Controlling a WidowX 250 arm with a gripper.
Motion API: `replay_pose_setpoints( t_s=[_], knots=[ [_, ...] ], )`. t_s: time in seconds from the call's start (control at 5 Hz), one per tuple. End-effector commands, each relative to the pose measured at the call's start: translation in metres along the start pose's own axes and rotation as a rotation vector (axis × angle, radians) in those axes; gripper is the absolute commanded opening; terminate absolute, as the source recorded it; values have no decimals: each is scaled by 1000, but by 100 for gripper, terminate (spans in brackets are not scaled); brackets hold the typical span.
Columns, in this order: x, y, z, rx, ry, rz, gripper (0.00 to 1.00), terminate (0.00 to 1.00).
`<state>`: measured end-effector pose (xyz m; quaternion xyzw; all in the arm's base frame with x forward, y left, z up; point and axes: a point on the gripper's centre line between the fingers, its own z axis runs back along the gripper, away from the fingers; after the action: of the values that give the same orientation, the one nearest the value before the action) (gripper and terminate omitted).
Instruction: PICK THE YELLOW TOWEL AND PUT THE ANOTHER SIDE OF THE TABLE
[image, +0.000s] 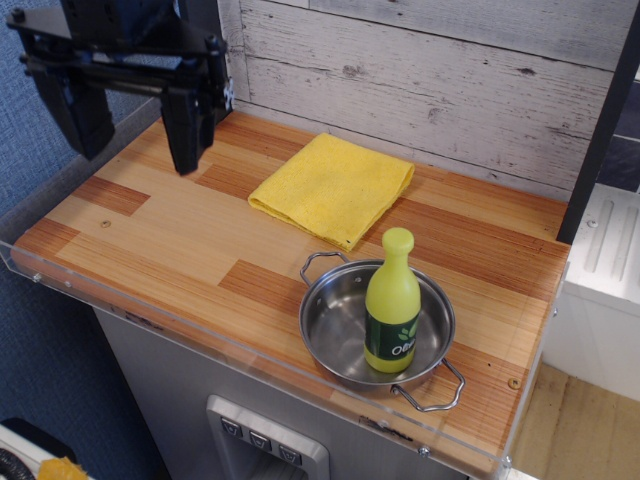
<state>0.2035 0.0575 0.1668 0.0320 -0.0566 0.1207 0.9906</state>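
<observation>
The yellow towel (334, 187) lies folded flat near the back middle of the wooden table (170, 240), just in front of the plank wall. My gripper (135, 148) hangs at the upper left, above the table's left part and to the left of the towel. Its two black fingers (187, 130) point down, spread wide apart with nothing between them. It is clear of the towel.
A steel pan (345, 330) with two wire handles sits at the front right, close to the towel's front corner. A yellow-green plastic bottle (392, 302) stands upright in it. A clear acrylic rim (60, 285) runs along the table's edges. The plank wall (430, 80) is behind.
</observation>
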Motion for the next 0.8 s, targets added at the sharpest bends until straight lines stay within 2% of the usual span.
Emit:
replay_pose_setpoints(
  t_s=[0.0,0.2,0.4,0.6],
  knots=[
    [42,-38,-20,8,-45,-33,100,0],
    [74,-61,-42,-23,-50,-40,100,0],
    [101,-80,-64,-74,-18,-94,100,0],
    [125,-90,-79,-64,-91,-97,100,0]
  ],
)
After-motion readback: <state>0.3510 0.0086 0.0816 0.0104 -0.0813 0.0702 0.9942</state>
